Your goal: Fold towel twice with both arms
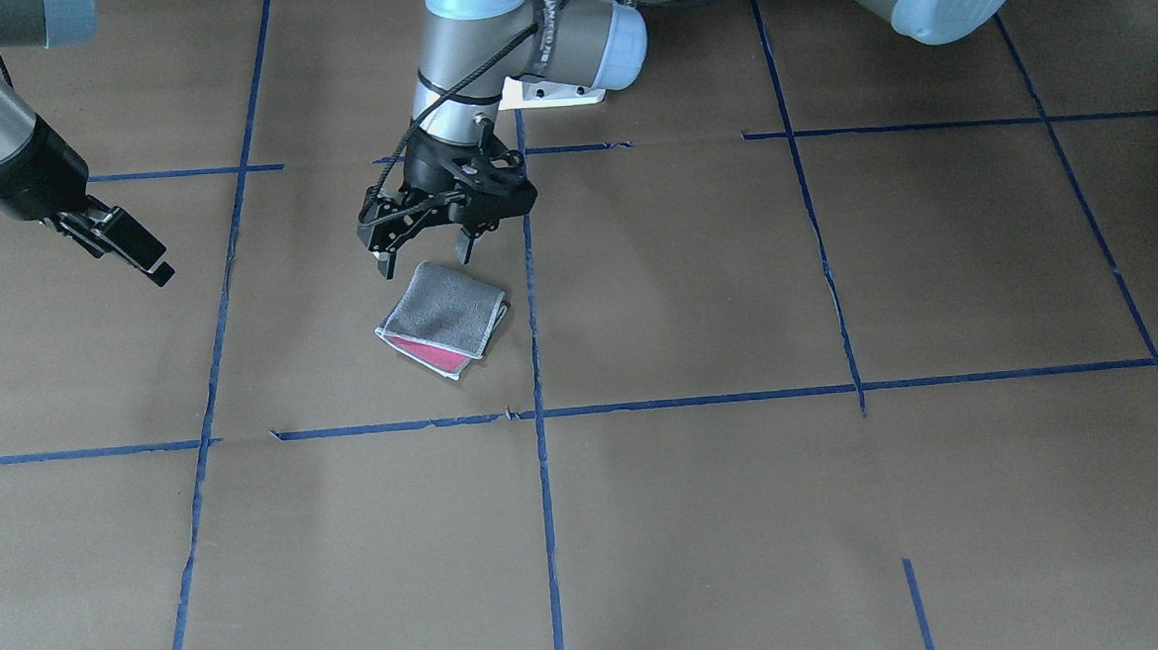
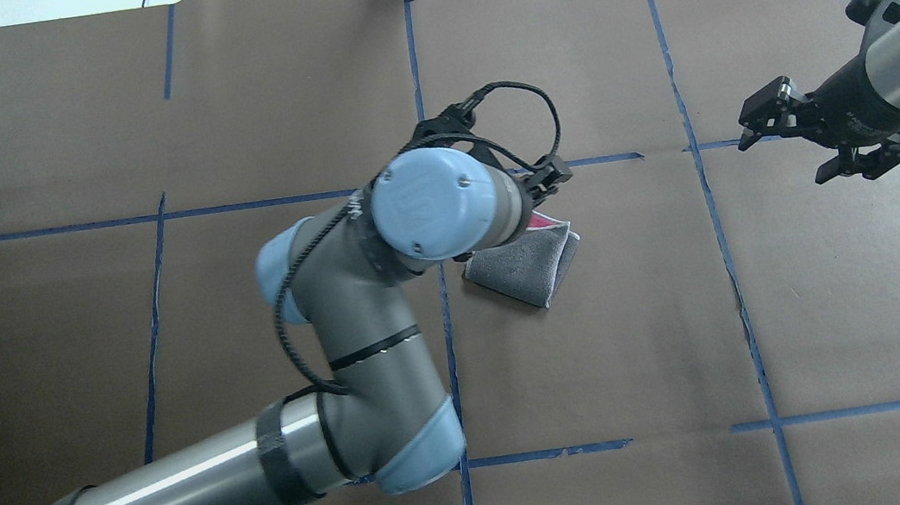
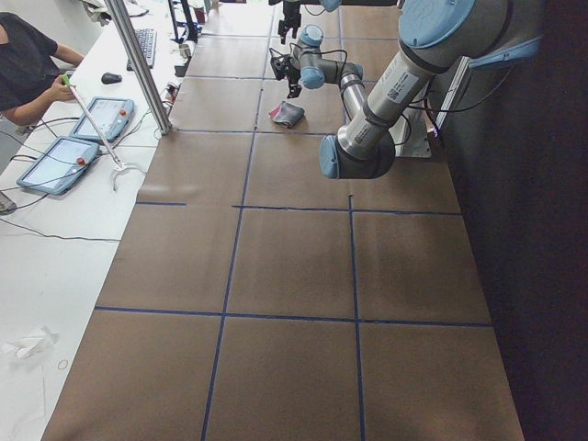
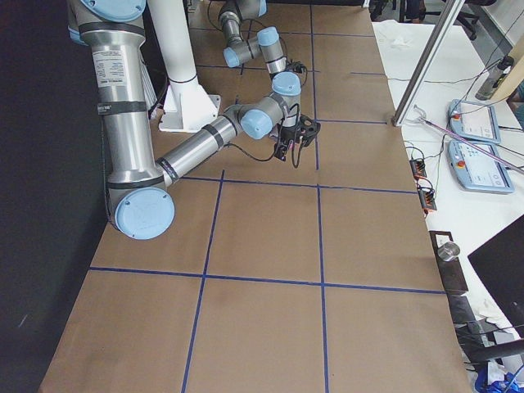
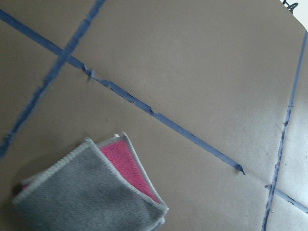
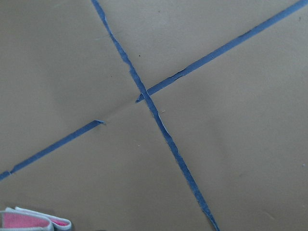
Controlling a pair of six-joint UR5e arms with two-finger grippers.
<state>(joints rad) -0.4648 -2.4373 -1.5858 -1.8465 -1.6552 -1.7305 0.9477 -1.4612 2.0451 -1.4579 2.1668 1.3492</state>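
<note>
The towel [image 1: 443, 317] lies folded on the brown table, grey face up, with a pink strip showing along one edge. It also shows in the overhead view [image 2: 525, 264] and the left wrist view [image 5: 91, 192], and one corner shows in the right wrist view [image 6: 29, 222]. My left gripper [image 1: 425, 259] hangs open and empty well above the towel; in the overhead view [image 2: 545, 179] the arm partly hides it. My right gripper [image 2: 781, 159] is open and empty, far off to the side of the towel; it also shows in the front view [image 1: 155, 268].
Blue tape lines [image 1: 539, 406] divide the brown paper table into squares. The white pedestal base [image 1: 552, 91] stands at the robot's edge. An operator [image 3: 28, 64], tablets [image 3: 60, 163] and a metal post [image 3: 138, 64] are at a white side table.
</note>
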